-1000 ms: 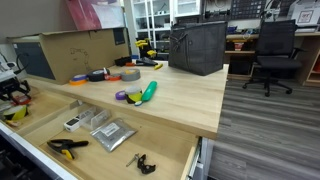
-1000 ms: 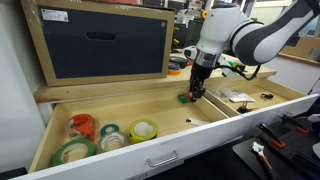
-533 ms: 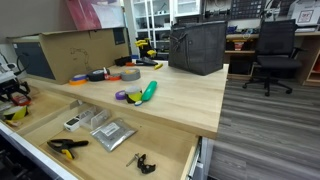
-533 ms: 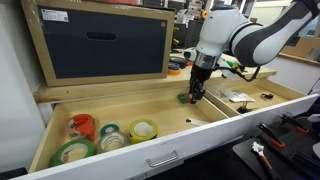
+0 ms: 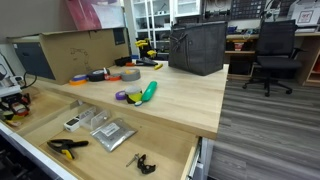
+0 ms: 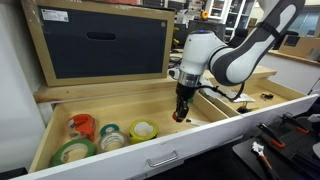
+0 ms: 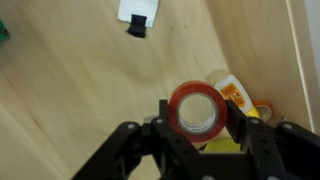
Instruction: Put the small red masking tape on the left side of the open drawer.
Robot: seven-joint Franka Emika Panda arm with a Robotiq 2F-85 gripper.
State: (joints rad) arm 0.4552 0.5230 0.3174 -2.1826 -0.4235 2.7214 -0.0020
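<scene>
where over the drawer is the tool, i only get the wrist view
Observer: In an exterior view the tool, shut on the tape, hangs low in the drawer, well out from the divider.
Operator: any rolls in that section
Observer: Yes, a cluster at its far end; the yellow roll lies nearest the tool, with bare wood between.
Operator: what's past the divider
Observer: In an exterior view, a clamp and a silver pouch lie there.
</scene>
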